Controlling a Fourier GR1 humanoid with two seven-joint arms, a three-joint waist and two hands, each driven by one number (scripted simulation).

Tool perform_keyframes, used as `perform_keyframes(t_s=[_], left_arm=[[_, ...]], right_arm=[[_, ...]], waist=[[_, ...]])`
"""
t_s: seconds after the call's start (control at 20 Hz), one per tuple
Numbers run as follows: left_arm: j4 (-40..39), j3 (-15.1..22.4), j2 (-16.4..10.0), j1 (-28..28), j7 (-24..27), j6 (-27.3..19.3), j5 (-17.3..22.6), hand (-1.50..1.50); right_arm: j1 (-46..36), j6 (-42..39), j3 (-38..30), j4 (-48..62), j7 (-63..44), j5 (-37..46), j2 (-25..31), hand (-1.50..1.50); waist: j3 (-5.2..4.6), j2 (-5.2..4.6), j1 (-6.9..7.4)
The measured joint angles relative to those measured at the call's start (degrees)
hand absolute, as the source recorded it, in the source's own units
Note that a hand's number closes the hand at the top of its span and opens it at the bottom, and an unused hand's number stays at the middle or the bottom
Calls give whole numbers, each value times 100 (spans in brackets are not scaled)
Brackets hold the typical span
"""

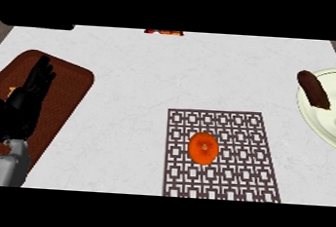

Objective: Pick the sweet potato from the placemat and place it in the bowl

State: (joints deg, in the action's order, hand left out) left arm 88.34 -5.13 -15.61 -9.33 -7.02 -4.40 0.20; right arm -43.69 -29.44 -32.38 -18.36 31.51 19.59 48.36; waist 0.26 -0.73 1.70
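Observation:
A brown, elongated sweet potato (pixel 314 89) lies tilted on the left rim of the pale bowl (pixel 335 140) at the right edge. A patterned brown placemat (pixel 228 180) lies at the lower middle, with a round orange object (pixel 203 148) on it. My left hand (pixel 21 104) shows at the left, open with fingers straight and pointing away, resting over a dark brown board (pixel 68 87). It is far from the placemat and the bowl. My right hand does not show.
Small orange bits (pixel 13 91) peek out beside the left hand on the board. A red and orange item (pixel 164 32) sits at the counter's far edge. A dark shape (pixel 39 24) lies at the far left corner. White counter (pixel 144 75) spreads between board and bowl.

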Motion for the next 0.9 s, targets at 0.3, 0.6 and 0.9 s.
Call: perform_keyframes(t_s=[0.3,0.6,0.9], left_arm=[[66,-3,16,-24,-56,-12,-5,0],[87,-48,16,-22,-55,-38,-5,0],[93,-63,18,48,-42,-14,13,0]], right_arm=[[241,-626,-469,578,-283,-439,809,-150],[610,-1086,-681,766,-509,-699,1284,-150],[823,-1525,-890,773,-821,-1018,1492,-150]], waist=[[14,-35,13],[36,-50,-37],[54,-32,-75]])
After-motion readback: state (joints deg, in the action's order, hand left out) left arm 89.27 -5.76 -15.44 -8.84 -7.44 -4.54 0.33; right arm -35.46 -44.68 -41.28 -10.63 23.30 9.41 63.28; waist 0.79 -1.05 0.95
